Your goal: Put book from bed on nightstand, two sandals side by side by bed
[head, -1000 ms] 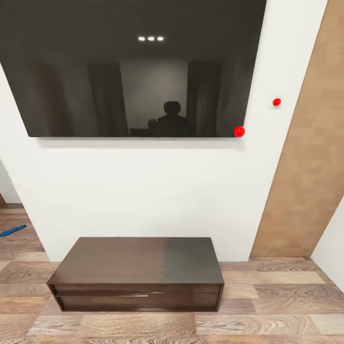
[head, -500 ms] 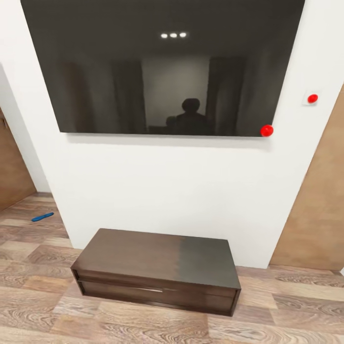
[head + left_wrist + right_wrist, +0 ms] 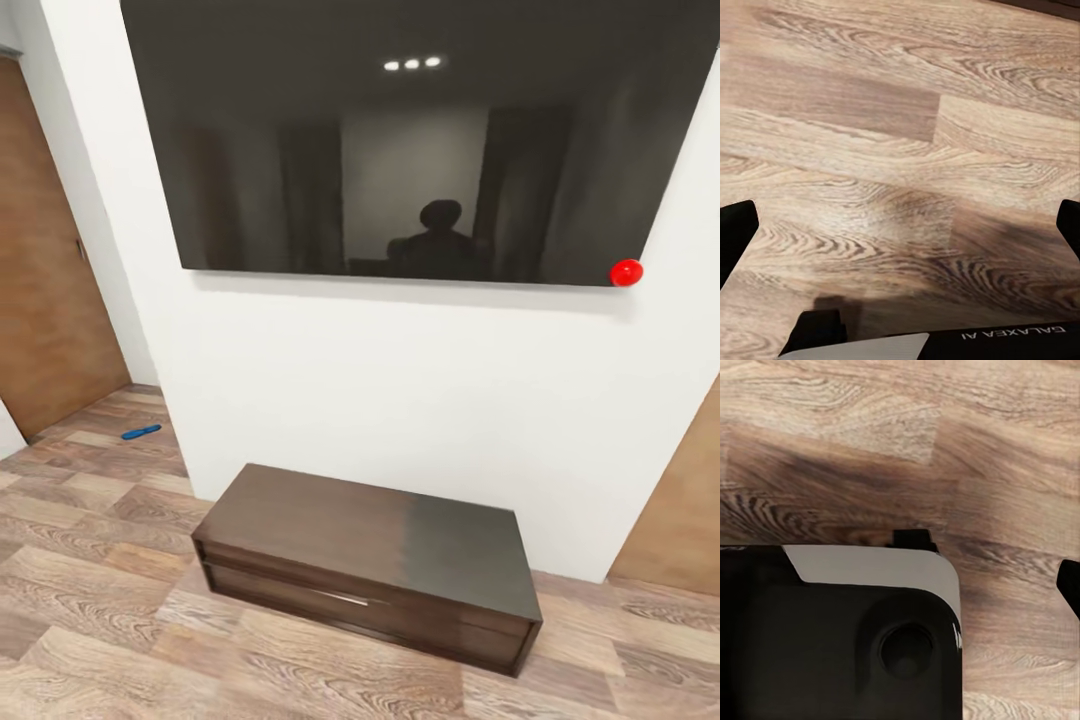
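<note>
One blue sandal (image 3: pixel 141 432) lies on the plank floor (image 3: pixel 90 590) at your far left, near a brown door (image 3: pixel 50 300) and well apart from the long dark low cabinet (image 3: pixel 370 560) ahead. That cabinet sits against the white wall (image 3: pixel 400 400), under a big black screen (image 3: pixel 430 140). Your left hand (image 3: pixel 900 232) hangs released over bare floor, fingertips wide apart. Your right hand is open too.

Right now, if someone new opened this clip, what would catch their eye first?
The big dark wall screen dominates the head view, reflecting three ceiling lights and a dim silhouette, with a red ball at its lower right corner. Below it, a long dark low cabinet sits on the wood-plank floor against the white wall. A small bright blue sandal lies on the floor far off to the left, near a brown door.
</note>
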Robot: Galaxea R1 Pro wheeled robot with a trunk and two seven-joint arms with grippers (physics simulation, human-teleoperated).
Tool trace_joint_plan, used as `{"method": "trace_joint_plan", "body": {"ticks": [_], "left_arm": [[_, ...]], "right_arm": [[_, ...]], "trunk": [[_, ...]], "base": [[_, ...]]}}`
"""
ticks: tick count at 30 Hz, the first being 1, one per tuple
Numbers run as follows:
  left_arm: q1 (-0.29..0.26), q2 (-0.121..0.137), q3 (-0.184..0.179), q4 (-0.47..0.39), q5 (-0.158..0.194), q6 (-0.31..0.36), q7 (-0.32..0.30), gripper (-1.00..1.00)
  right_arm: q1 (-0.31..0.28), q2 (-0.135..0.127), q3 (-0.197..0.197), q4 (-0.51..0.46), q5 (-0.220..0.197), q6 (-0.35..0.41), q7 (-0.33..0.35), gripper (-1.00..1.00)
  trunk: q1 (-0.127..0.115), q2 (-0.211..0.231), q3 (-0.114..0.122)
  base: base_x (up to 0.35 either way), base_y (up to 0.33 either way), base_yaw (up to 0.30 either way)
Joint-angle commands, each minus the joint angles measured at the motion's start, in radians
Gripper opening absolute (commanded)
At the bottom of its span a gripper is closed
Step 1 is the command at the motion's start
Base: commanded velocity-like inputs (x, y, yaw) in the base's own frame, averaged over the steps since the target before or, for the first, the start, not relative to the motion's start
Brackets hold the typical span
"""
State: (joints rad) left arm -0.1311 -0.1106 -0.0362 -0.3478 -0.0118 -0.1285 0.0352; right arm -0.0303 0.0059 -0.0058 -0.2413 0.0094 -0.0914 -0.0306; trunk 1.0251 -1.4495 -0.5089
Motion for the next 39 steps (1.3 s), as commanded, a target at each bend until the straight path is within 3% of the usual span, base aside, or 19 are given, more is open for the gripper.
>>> {"method": "trace_joint_plan", "body": {"ticks": [1,39], "left_arm": [[-0.001,0.000,-0.004,0.001,-0.001,-0.003,0.003,1.00],[-0.001,0.000,-0.004,0.001,-0.001,-0.003,0.004,1.00]], "right_arm": [[0.000,0.000,0.000,0.000,0.001,-0.003,-0.003,1.00],[0.000,0.001,0.000,0.000,0.001,-0.004,-0.003,1.00]], "trunk": [[0.000,0.000,-0.002],[0.000,0.000,-0.037]], "base": [[0.000,0.000,0.252],[0.000,0.000,0.252]]}}
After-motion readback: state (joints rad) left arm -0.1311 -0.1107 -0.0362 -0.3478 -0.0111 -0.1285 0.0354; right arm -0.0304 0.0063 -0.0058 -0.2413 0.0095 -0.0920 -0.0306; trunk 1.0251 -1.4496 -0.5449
